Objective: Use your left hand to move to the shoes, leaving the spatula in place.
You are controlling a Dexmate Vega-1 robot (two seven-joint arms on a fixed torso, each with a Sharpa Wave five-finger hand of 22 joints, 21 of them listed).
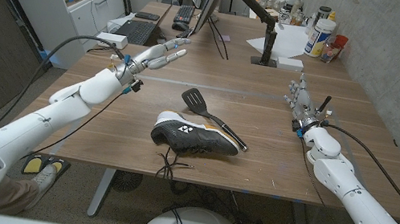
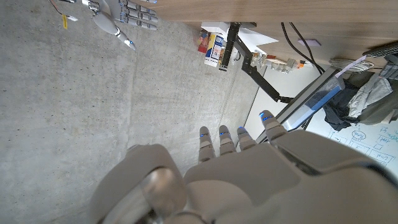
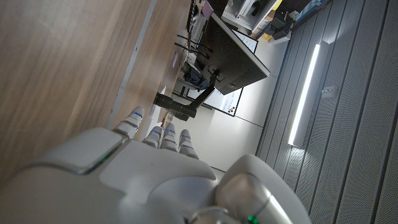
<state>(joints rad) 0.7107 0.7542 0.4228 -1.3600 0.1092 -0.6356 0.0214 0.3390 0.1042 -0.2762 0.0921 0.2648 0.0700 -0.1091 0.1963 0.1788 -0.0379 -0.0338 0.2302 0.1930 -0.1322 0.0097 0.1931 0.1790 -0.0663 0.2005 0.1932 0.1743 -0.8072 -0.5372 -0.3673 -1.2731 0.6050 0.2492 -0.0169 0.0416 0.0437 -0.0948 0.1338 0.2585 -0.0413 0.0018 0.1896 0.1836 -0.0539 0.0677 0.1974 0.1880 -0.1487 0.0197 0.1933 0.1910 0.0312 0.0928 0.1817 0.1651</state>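
Spanning the head view, a wooden table [image 1: 138,138] with a second desk butted against its far edge. Reaching in from the near left corner, the left arm [image 1: 45,115], stretched toward the far left of the tabletop. Reaching in from the near right corner, the right arm [image 1: 350,186], ending near the right edge. Standing edge-on at the far middle, a monitor [image 1: 212,0] on a black arm mount. Lying on its side near the front middle of the table, a black shoe [image 1: 194,136] with a white sole, laces [image 1: 170,161] trailing over the front edge. Lying just behind the shoe, a black spatula [image 1: 208,112], blade toward the far left, handle running to the right past the shoe's upper; cannot tell whether touching.

Held above the table well to the left of and beyond the shoe, the left hand [image 1: 162,54], fingers extended and apart, holding nothing. Held on its edge above the table near the right side, the right hand [image 1: 299,96], fingers straight and pointing away, holding nothing. Seen again in the left wrist view, the right hand [image 2: 121,15], fingers spread.
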